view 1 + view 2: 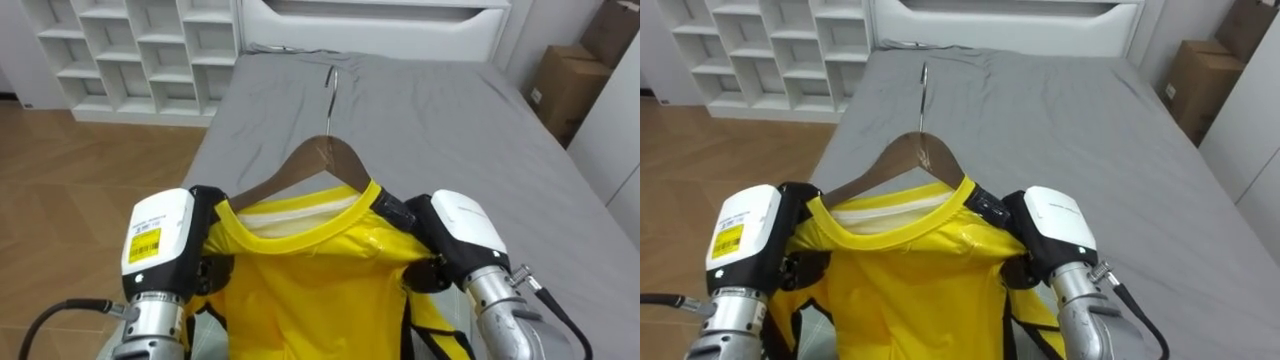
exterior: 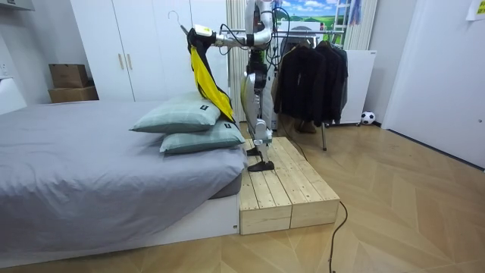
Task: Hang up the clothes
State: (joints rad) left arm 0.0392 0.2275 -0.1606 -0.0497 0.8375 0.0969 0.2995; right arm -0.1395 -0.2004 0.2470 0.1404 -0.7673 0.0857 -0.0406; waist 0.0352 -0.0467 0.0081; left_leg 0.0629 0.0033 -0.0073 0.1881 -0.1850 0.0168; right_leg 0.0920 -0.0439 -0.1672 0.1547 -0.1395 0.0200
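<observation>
The wide bed with a smooth grey sheet (image 2: 83,163) carries two pale green pillows (image 2: 179,116) (one stacked on the other) at its end nearest the low plank platform (image 2: 292,189) on the wooden floor (image 2: 409,189).

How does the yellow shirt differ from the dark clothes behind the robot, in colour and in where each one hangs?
Colour: the yellow shirt is bright, the dark clothes are nearly black. Support: the yellow shirt sits on a wooden hanger, gripped at its shoulders by the left robot hand and right robot hand above the bed; the dark clothes hang on a rack behind the robot. Shared: both hang down loosely.
</observation>
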